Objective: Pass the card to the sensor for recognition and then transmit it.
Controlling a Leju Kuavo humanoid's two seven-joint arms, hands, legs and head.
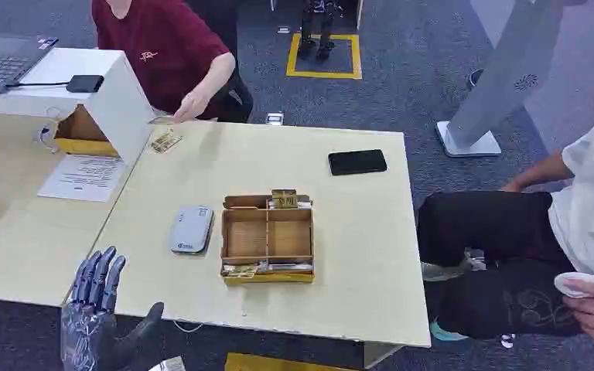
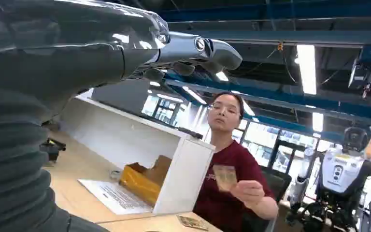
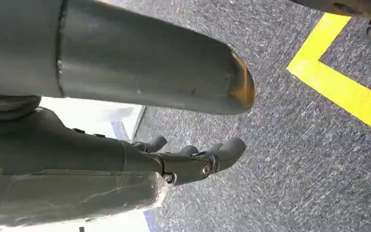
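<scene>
Left hand (image 1: pixel 97 309) spread and empty at the table's (image 1: pixel 340 309) near edge.
Card (image 2: pixel 224 176) well away, pinched in a person's hand (image 2: pixel 249 191); right hand (image 3: pixel 193 157) open, empty, over the floor.

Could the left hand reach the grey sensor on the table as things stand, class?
Probably yes. The left hand is raised at the table's near edge, fingers apart and holding nothing. The sensor lies ahead of it with only bare tabletop between; the box sits to the side.
</scene>
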